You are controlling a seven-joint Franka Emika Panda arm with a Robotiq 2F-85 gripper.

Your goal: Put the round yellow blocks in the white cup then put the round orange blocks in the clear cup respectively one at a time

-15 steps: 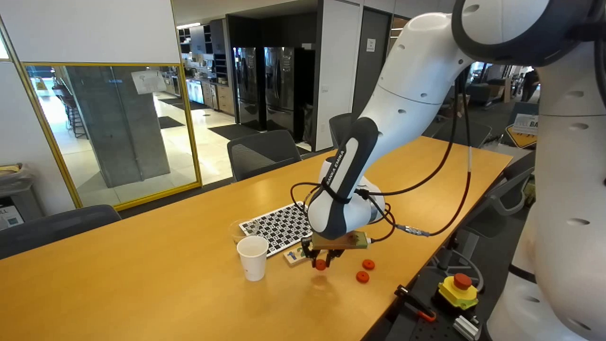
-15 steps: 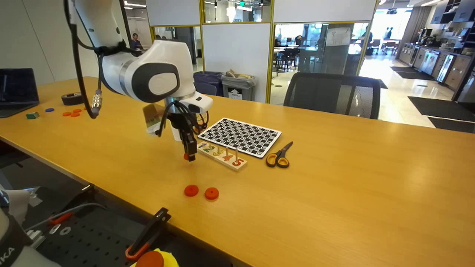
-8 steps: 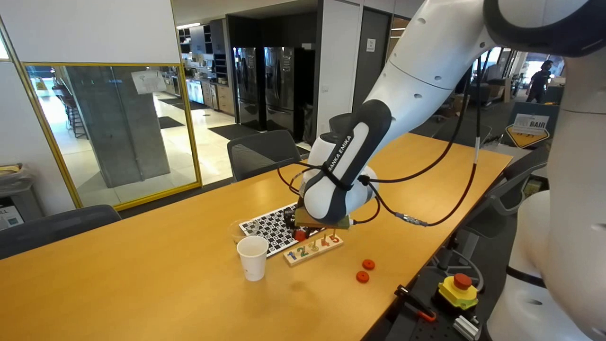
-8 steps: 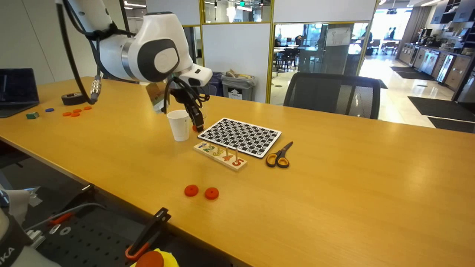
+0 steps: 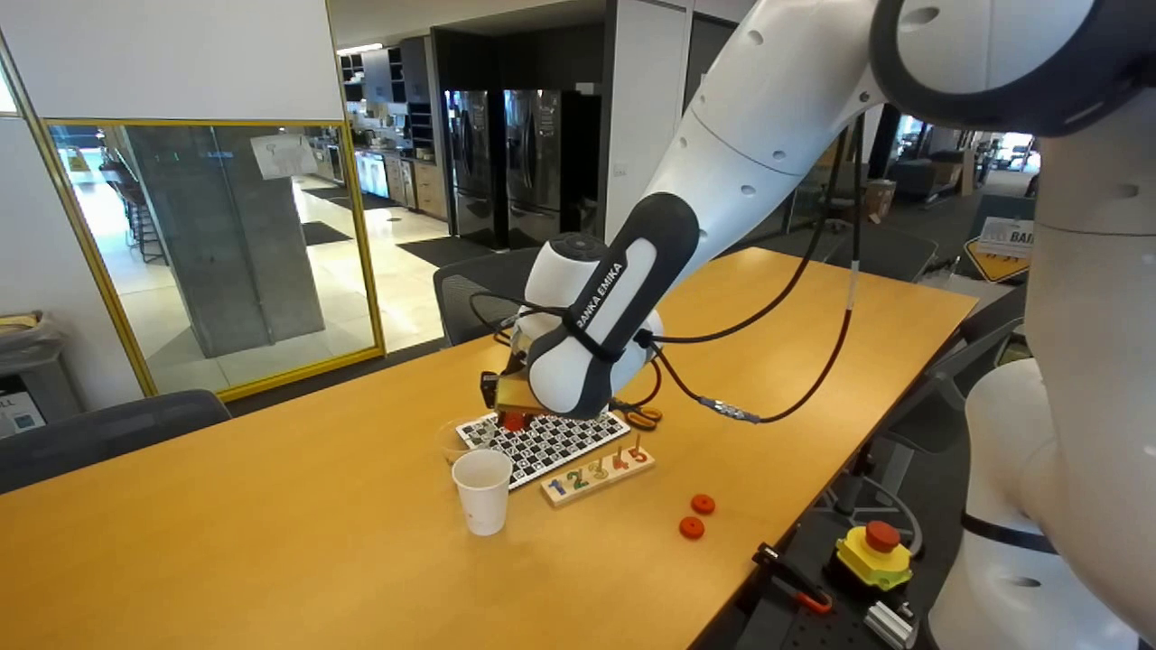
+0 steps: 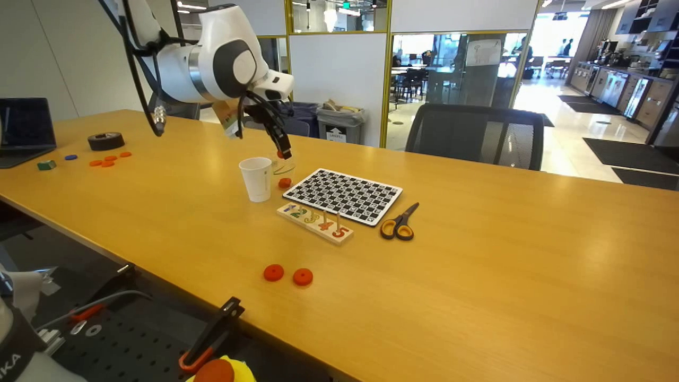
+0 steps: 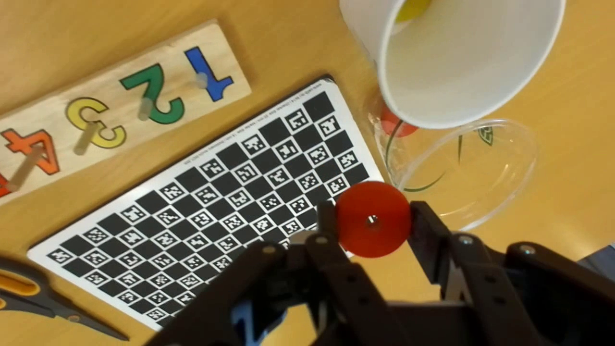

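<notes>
By the gripper [image 7: 374, 215] an orange disc [image 7: 366, 226] is held, the two fingers being closed on opposite sides of its edge and stopped there by its width. The disc is suspended above the table [image 6: 477, 297], beside the mouth of the clear cup [image 7: 435, 148] in the wrist view and seemingly not yet centred over it. It is judged light, stiff and hard to damage; its rounded edge may roll or slip, so a grip straight across the middle, as here, is favoured. The clear cup is judged thin and easily tipped. At least one orange piece [image 6: 285, 183] is seen low inside it. The white cup [image 6: 257, 183], just to its left in an exterior view, is seen to contain a yellow block [image 7: 412, 9], partly hidden. On the near side, a left loose disc [image 6: 273, 272] and a right loose disc [image 6: 303, 276] are laid flat; low edge grasps are called for.
</notes>
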